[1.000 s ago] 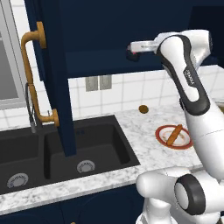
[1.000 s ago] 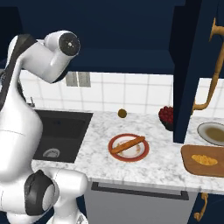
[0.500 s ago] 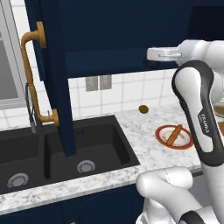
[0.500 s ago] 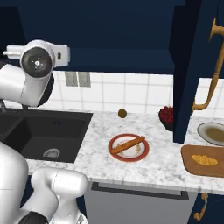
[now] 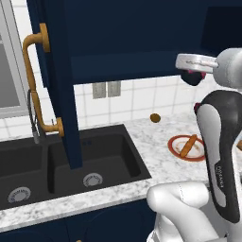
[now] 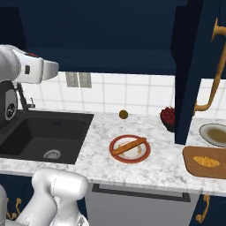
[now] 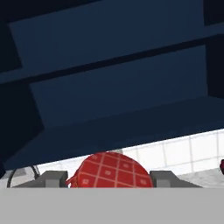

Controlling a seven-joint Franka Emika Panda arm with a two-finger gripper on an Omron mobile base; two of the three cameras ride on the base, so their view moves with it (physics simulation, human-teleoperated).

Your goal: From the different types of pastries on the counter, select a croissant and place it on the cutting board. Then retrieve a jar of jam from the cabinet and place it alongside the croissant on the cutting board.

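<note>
My gripper [image 7: 109,180] is shut on the jar of jam [image 7: 109,168], a small red jar whose checked top fills the gap between the two fingers [image 7: 52,178]. In the left base view the gripper [image 5: 191,74] hangs in front of the open cabinet's [image 5: 123,42] lower edge, with the jar [image 5: 194,79] dark red beneath the hand. The croissant [image 6: 206,161] lies on the wooden cutting board [image 6: 192,154] at the counter's right end. On a red-rimmed plate [image 6: 115,143] in the middle of the marble counter [image 6: 163,154] rests the long brown stick pastry [image 6: 129,146].
The navy cabinet door [image 6: 190,66] with its brass handle [image 6: 215,66] stands open above the board; another door [image 5: 56,80] hangs over the black sink [image 5: 71,156]. A bowl of red berries [image 6: 167,116], a small brown ball [image 6: 124,114] and a grey plate [image 6: 214,134] sit nearby.
The hand has swung to the right and slightly down, out of the cabinet, carrying the jar. The upper arm has turned with it. Nothing on the counter has moved.
</note>
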